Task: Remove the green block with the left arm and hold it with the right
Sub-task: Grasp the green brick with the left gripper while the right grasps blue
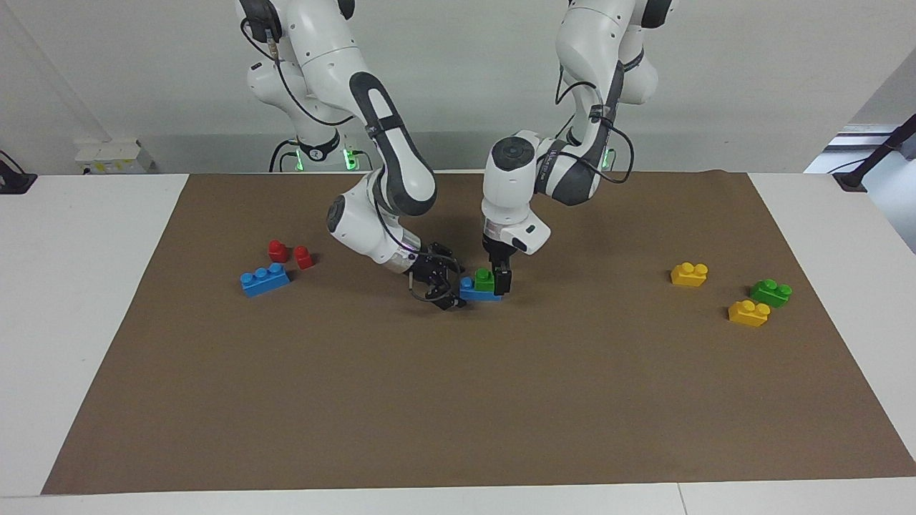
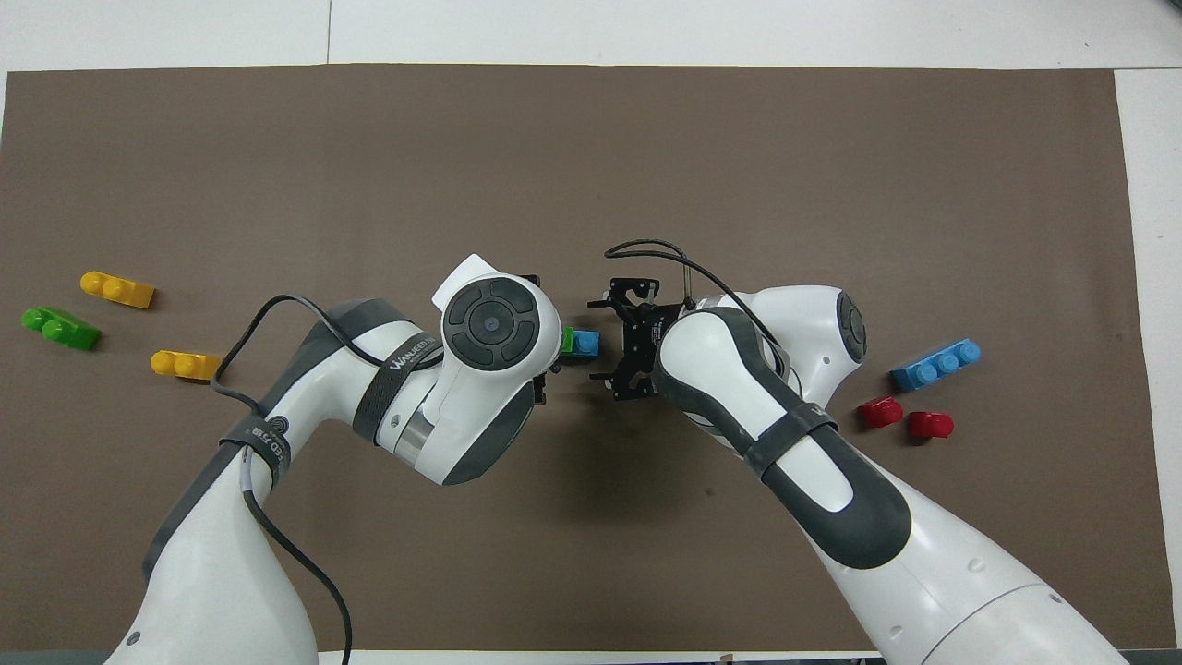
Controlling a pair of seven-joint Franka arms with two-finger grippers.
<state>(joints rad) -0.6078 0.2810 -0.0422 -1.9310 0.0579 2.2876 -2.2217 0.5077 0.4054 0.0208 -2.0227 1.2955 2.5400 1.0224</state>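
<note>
A green block [image 1: 484,279] [image 2: 566,340] is stacked on a short blue brick [image 1: 474,292] [image 2: 584,344] in the middle of the brown mat. My left gripper [image 1: 496,280] points straight down at the green block, open; one black finger [image 1: 503,277] stands against the block's side toward the left arm's end. In the overhead view the left wrist hides its fingers. My right gripper [image 1: 455,286] [image 2: 602,340] is low and slants down, open, its fingertips flanking the blue brick's end toward the right arm's end of the table.
A second green block [image 1: 771,292] [image 2: 60,328] and two yellow bricks [image 1: 689,274] [image 1: 748,312] lie toward the left arm's end. A longer blue brick [image 1: 265,279] and two red pieces [image 1: 278,250] lie toward the right arm's end. The brown mat [image 1: 458,415] covers the table.
</note>
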